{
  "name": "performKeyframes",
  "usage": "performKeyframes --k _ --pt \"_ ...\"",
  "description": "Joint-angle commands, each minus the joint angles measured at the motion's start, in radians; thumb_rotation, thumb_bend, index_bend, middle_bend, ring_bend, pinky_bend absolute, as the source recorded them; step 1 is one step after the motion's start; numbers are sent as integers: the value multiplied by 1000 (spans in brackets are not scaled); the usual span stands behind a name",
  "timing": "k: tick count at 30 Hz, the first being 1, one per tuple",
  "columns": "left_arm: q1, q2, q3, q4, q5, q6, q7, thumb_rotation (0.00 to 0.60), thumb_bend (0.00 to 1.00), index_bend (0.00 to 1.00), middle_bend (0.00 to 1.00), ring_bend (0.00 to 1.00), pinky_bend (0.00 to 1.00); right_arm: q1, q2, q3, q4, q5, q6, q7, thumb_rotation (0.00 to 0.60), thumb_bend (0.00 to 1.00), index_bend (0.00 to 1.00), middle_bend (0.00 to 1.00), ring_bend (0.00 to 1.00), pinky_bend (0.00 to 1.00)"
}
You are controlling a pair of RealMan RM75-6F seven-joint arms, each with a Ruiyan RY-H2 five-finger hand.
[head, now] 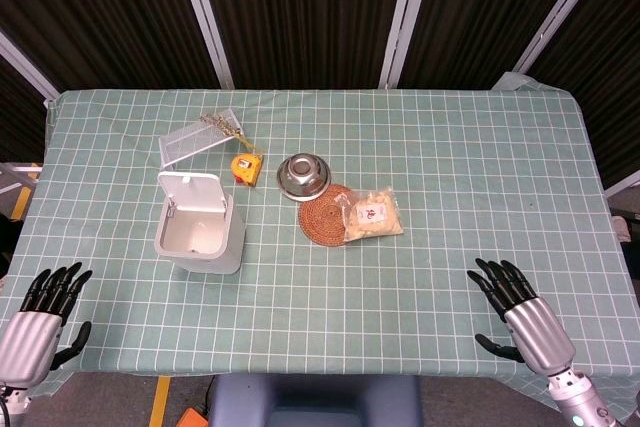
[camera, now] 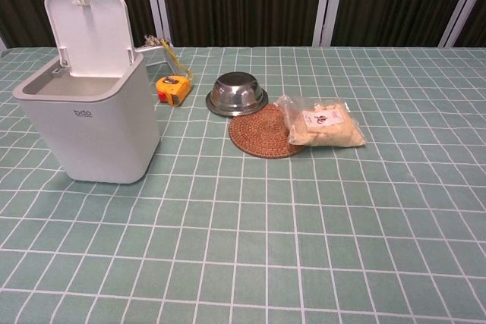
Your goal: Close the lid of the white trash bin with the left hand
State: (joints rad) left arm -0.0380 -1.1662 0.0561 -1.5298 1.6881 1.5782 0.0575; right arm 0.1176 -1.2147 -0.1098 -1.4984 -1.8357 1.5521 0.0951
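Note:
The white trash bin [head: 201,237] [camera: 91,123] stands on the left part of the table with its lid [head: 190,189] [camera: 85,34] raised upright at the back, the inside open to view. My left hand [head: 40,315] lies at the table's near left corner, fingers spread, well short of the bin and holding nothing. At the near right edge my right hand [head: 515,305] also lies flat with its fingers apart and nothing in it. Neither hand appears in the chest view.
Behind the bin sit a white rack and a yellow tape measure [head: 244,169] [camera: 173,89]. Near the centre are an upturned steel bowl [head: 304,175] [camera: 237,94], a woven coaster [head: 325,215] [camera: 266,131] and a bag of snacks [head: 372,213] [camera: 322,122].

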Motion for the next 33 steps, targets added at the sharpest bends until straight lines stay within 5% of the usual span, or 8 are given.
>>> performKeyframes --k 1,5,8,10,12,15,23,33 --pt "0 -2 1 0 6 3 1 600 453 64 0 0 0 1 1 -1 -1 -1 -1 3 600 264 0 0 0 0" --pt "-23 -39 -26 22 37 30 -40 600 455 63 0 0 32 -4 7 -3 -6 -3 11 10 600 264 0 0 0 0" --pt "-45 -57 -57 34 43 44 -59 600 458 73 112 122 308 -5 6 -2 -4 -5 16 10 600 264 0 0 0 0" --pt "-67 -69 -91 32 42 57 -83 600 460 94 430 452 698 -4 6 -2 -2 -6 14 11 600 264 0 0 0 0" --pt "-174 -52 -208 -67 -6 6 -197 600 464 112 800 820 974 -1 6 -5 -4 -14 16 20 600 264 0 0 0 0" --pt "-277 19 -292 -205 -139 -168 -242 600 471 149 993 996 1000 -3 4 -4 0 -22 28 22 600 264 0 0 0 0" --pt "-500 30 -449 -258 -498 -476 -115 600 499 191 1000 1000 1000 0 7 -2 -1 -10 16 26 600 264 0 0 0 0" --pt "-644 31 -446 -249 -780 -638 65 600 527 260 1000 1000 1000 3 8 9 4 11 8 26 600 264 0 0 0 0"
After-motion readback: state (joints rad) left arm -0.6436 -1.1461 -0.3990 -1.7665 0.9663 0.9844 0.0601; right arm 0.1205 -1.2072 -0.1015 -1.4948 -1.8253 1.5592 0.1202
